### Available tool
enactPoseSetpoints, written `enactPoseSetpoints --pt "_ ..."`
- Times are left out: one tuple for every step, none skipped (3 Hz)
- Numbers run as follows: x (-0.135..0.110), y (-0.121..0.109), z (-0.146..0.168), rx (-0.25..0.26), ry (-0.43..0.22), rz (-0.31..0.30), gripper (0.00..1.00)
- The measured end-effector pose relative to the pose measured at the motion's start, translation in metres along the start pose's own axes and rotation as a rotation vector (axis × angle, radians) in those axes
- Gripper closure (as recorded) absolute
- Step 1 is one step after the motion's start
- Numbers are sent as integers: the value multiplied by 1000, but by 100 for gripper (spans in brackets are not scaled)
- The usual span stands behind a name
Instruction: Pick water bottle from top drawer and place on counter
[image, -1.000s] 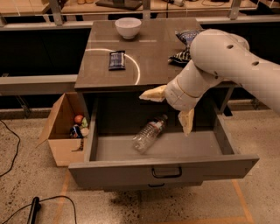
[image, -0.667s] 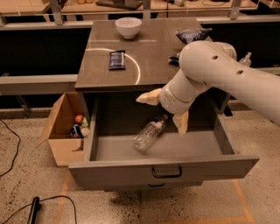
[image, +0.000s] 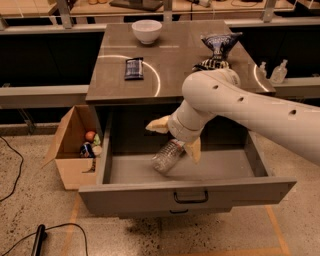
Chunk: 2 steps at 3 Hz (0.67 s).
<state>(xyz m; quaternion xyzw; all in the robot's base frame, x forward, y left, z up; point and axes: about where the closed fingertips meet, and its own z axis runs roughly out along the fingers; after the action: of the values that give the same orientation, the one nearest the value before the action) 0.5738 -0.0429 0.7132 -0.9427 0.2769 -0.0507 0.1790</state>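
Note:
The water bottle (image: 167, 156) is clear crinkled plastic and lies tilted on the floor of the open top drawer (image: 190, 191), near its middle. My gripper (image: 176, 136) hangs inside the drawer right above the bottle's upper end, fingers spread apart, one cream finger (image: 158, 125) to the left and the other (image: 194, 150) to the right of the bottle. The fingers straddle the bottle without closing on it. The counter (image: 170, 70) is the glossy grey-brown top right behind the drawer.
On the counter lie a white bowl (image: 147, 30), a dark snack bar (image: 133, 68) and a chip bag (image: 216, 50). A brown cardboard box (image: 75, 145) with small items stands left of the drawer. Two small pump bottles (image: 278, 71) stand on the ledge at right. A cable (image: 40, 235) lies on the floor.
My gripper has moved left and lower into the drawer, from the right of the bottle to directly over its upper end. The bottle has not moved.

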Motion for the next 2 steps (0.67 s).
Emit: enactPoseSetpoints --pt "-3 -7 33 -26 -43 -24 0" --pt "4 -9 59 -59 -58 -41 0"
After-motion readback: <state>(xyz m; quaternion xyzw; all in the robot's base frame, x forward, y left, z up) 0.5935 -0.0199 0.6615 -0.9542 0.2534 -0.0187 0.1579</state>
